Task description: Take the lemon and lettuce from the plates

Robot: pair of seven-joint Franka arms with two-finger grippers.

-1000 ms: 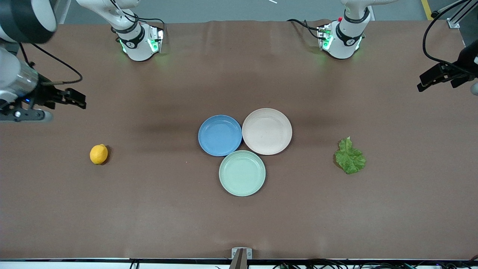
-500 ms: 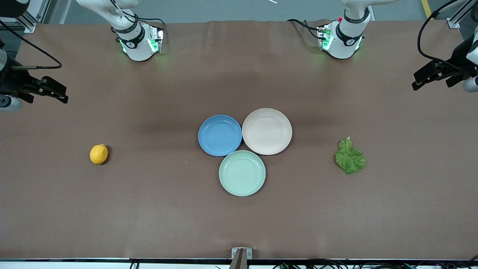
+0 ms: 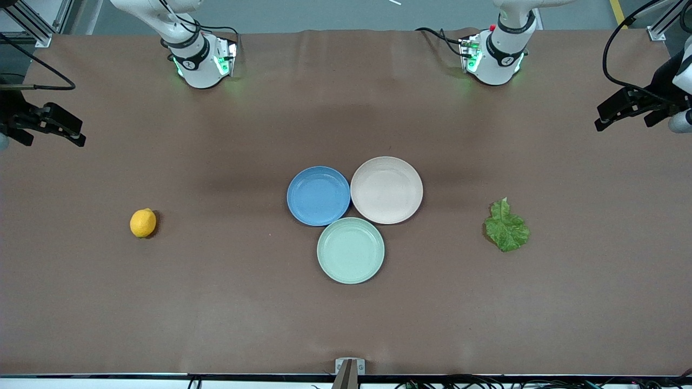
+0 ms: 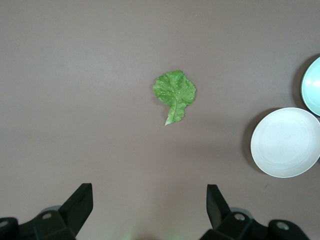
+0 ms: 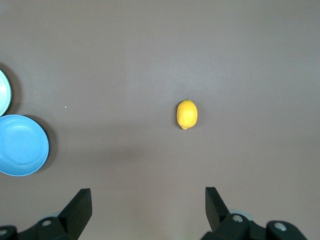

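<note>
The yellow lemon (image 3: 143, 222) lies on the bare table toward the right arm's end; it also shows in the right wrist view (image 5: 187, 114). The green lettuce leaf (image 3: 506, 227) lies on the bare table toward the left arm's end; it also shows in the left wrist view (image 4: 174, 93). The blue plate (image 3: 318, 195) and the beige plate (image 3: 386, 189) sit side by side mid-table, both empty. My right gripper (image 3: 75, 135) is open and empty, high over the table's right-arm end. My left gripper (image 3: 603, 120) is open and empty, high over the left-arm end.
A mint-green plate (image 3: 351, 250) sits touching the other two plates, nearer to the front camera. The two arm bases (image 3: 200, 59) (image 3: 494, 54) stand along the table's edge farthest from the front camera.
My right gripper has drawn up and outward toward its end of the table. My left gripper has shifted only slightly. The lemon, lettuce and plates have not moved.
</note>
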